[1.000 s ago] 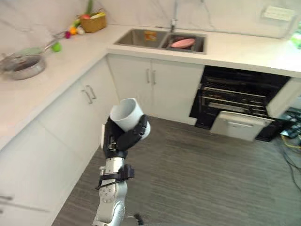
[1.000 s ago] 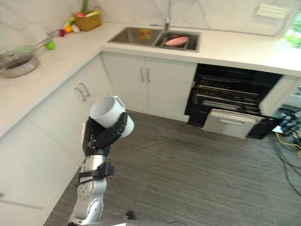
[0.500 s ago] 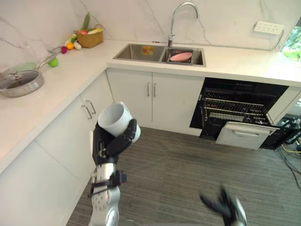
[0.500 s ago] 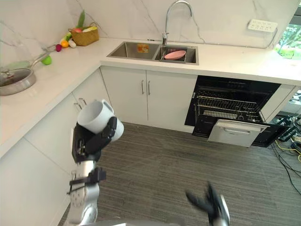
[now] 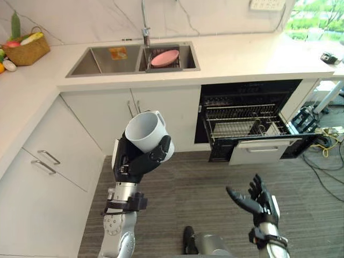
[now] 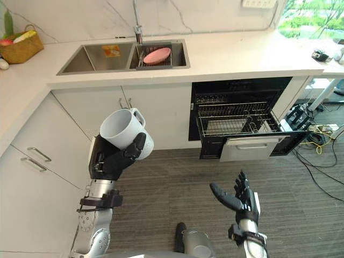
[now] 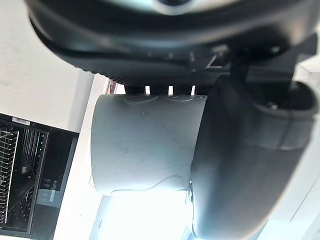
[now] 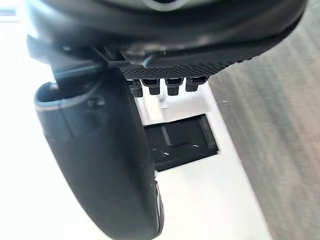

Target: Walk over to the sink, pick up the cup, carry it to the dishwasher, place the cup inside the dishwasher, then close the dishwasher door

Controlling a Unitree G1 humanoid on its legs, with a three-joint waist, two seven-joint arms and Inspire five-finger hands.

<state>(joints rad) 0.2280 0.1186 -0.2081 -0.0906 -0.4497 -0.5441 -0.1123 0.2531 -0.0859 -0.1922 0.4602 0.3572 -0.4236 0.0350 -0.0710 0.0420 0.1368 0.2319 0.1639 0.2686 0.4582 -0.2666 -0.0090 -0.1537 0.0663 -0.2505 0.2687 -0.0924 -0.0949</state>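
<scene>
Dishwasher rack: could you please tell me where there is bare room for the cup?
The rack looks bare across its left and middle, between the dishwasher's left wall and its right end. The left robot hand holds the cup.

The plain white ceramic cup (image 5: 144,130) shows bright against my black left hand (image 5: 134,164); my right hand (image 5: 262,202) is the same black. The wood-look floor (image 5: 193,188) is dark grey with fine lengthwise streaks. My flat-fronted cabinets (image 5: 59,161) and stone countertop (image 5: 236,54) are white, the marble wall (image 5: 80,21) white with thin grey veins. The round plate (image 5: 165,57) is pink, the steel sink (image 5: 105,54) dull grey. The open dishwasher (image 5: 236,91) is black inside, its door front (image 5: 262,152) pale grey. The woven basket (image 5: 29,51) is tan.
</scene>
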